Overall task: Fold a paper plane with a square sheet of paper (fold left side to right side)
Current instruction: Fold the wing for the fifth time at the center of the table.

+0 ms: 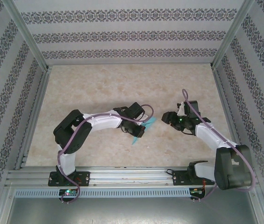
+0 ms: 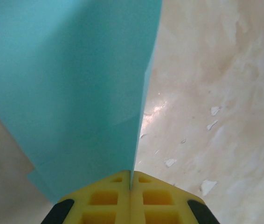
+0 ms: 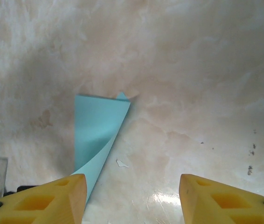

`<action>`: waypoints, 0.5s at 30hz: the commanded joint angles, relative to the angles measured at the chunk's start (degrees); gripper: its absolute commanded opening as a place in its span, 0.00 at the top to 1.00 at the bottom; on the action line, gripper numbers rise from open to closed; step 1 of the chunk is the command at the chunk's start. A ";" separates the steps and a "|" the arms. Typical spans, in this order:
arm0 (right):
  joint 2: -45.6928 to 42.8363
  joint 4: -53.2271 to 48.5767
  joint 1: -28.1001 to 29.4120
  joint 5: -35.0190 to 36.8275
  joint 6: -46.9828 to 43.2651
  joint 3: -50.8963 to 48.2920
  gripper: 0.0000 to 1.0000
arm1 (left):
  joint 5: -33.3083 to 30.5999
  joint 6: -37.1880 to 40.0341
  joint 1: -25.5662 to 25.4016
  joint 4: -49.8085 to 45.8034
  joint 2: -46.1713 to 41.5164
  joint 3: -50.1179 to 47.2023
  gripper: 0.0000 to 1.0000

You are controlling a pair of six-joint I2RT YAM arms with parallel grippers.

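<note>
The left gripper has its jaws squeezed together on the blue-green paper plane, near the middle of the table. The right gripper is close by, with its jaws wide apart and holding nothing.

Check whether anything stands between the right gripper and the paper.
Nothing visible does. In the right wrist view, the paper reaches right up to the left jaw of the open right gripper and curls up just ahead of it. The left gripper is shut on the paper's other end.
</note>
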 commanded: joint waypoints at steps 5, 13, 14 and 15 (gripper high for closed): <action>3.42 9.45 5.45 -1.46 1.25 -1.55 0.44 | 15.60 -13.39 4.19 14.69 1.72 -4.92 1.00; 6.78 16.63 8.77 -1.48 4.35 -2.10 0.46 | 22.69 -24.21 7.93 33.82 0.77 -13.26 1.00; 6.98 17.68 9.19 -1.36 4.98 -2.35 0.46 | 23.18 -25.56 8.30 36.34 0.83 -14.21 1.00; 7.30 19.00 9.65 -1.15 5.79 -2.64 0.46 | 23.75 -27.08 8.67 38.96 0.92 -15.21 1.00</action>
